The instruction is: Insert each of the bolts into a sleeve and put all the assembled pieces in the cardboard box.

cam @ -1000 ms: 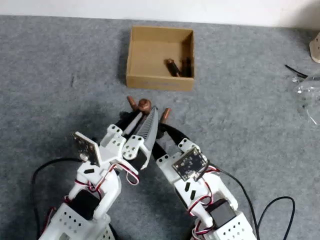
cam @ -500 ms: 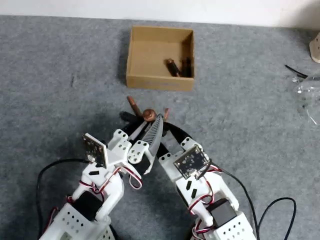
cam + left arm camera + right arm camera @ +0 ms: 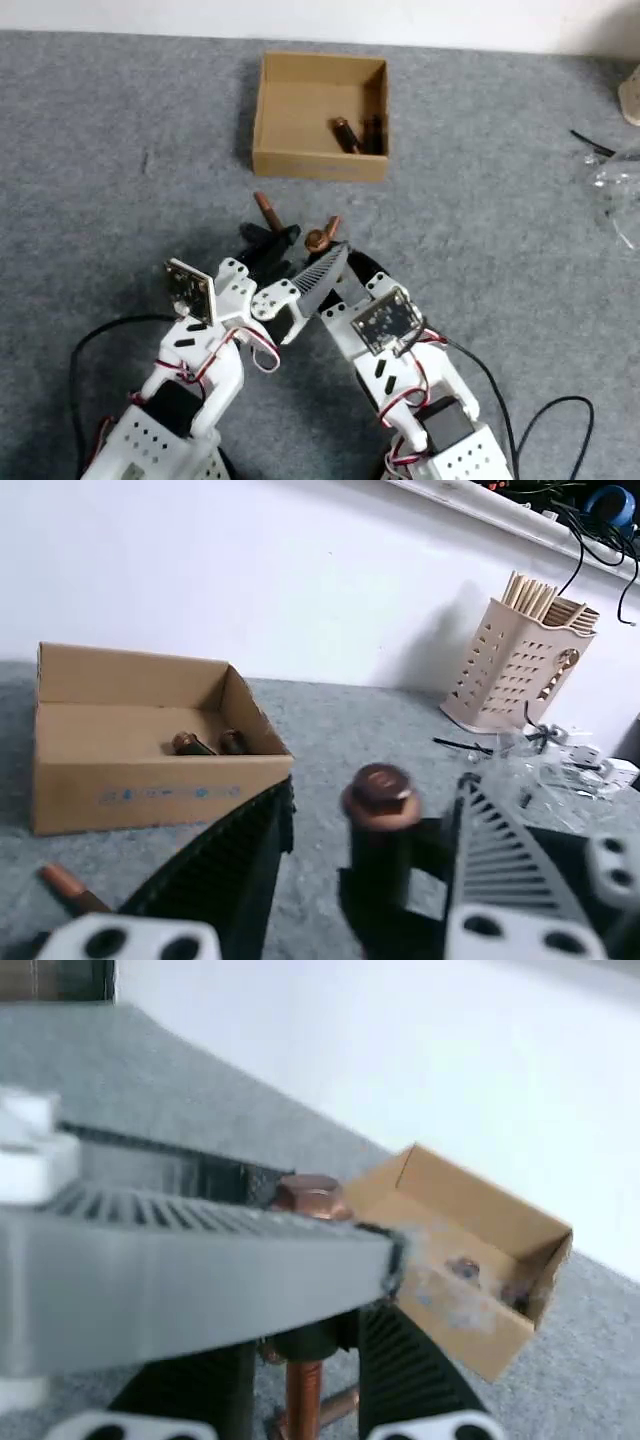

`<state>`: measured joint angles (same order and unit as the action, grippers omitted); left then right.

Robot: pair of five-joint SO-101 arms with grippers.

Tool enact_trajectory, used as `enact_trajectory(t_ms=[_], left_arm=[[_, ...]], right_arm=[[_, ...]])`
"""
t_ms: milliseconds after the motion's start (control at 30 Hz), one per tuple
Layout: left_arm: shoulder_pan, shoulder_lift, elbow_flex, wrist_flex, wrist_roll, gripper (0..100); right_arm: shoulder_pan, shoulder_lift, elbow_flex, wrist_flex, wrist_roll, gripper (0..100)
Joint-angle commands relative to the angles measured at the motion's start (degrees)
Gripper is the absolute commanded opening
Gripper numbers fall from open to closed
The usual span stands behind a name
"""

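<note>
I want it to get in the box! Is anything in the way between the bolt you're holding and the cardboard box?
Nearly nothing. One loose bolt lies on the carpet right by the sleeved bolt, on the side toward the cardboard box; beyond it, bare carpet.

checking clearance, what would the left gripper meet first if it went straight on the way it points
Probably the sleeved bolt upright between the left gripper's open fingers; the cardboard box lies farther off.

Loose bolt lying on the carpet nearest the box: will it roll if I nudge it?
Probably only a little: the bolt lies flat on rough carpet, which should damp rolling. It looks like copper-coloured metal, so likely stiff and heavy for its size.
</note>
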<state>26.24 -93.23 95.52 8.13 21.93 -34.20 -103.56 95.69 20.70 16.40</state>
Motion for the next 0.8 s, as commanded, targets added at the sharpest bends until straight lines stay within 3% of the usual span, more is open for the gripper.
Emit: enact_trajectory(t_ms=[0,133,267,467,767], left_arm=[[-3.6,-0.9,-4.5,0.7,0.1,23],[-10.5,-0.9,-7.4,0.7,0.7,15],[-16.5,-0.9,-8.6,0.7,7.3,8],[-16.8,-0.7,-6.9,0.6,8.5,2],[-7.3,-0.4,-0.3,0.5,-8.3,1]], right_arm=[[1.0,-1.2,4.4,-2.0,0.4,0.5],[1.0,-1.2,4.4,-2.1,0.5,0.5],[1.1,-1.2,4.3,-2.1,0.5,0.5],[3.9,-1.2,4.8,-5.6,0.3,0.5],[4.9,-1.2,6.4,-5.7,0.3,0.5]])
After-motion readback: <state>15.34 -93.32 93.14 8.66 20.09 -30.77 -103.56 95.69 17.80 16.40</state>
